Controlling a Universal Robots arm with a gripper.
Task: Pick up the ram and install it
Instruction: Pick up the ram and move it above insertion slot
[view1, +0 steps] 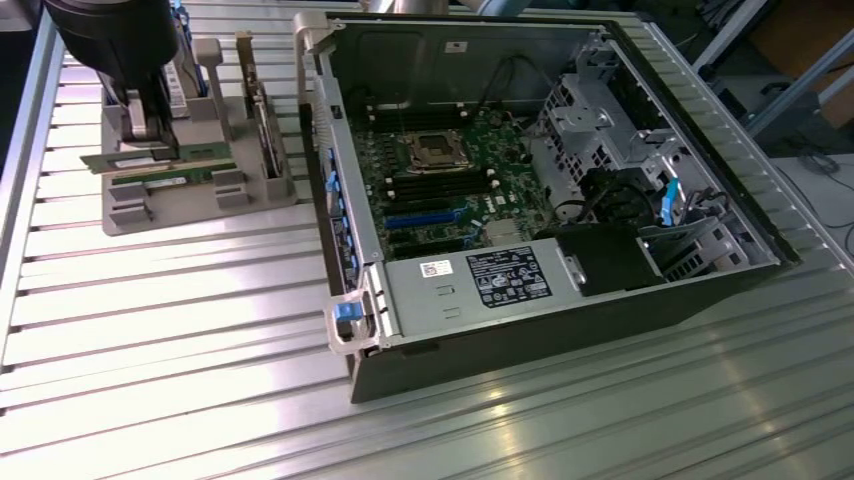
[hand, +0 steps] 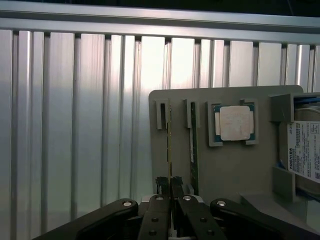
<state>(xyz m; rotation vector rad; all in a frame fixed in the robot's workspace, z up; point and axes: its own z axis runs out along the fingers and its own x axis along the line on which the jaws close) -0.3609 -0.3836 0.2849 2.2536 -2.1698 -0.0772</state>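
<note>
My gripper (hand: 170, 184) is down over the grey parts holder (hand: 235, 170), and the jaws are pinched close together on the ram (hand: 169, 140). In the wrist view I've got it edge-on, a thin green line running straight out from between my fingertips (hand: 161, 183), one pad on each face of the board. It is lifted above the holder's small end posts; it has come clear of the slot.

Just beside it, parallel, lies the second ram stick (hand: 193, 135), the white label along its side in plain sight, nothing touching it. Past that one, the square silver CPU chip (hand: 234, 123) sits flat in its own framed pocket. Further along the holder there's the hard drive (hand: 304, 150), white label facing up.

Over to the exterior view: the holder stands on the ribbed aluminium table (view1: 160, 350), at the exterior view's left, just beside the open computer case (view1: 534, 345). The case lies on its side with the motherboard (view1: 461, 200) exposed, the CPU socket (view1: 434, 150) near the middle of the board, and the silver power supply (view1: 454, 290) along the near edge. The ram in my grip is over the holder, apart from the case.
</note>
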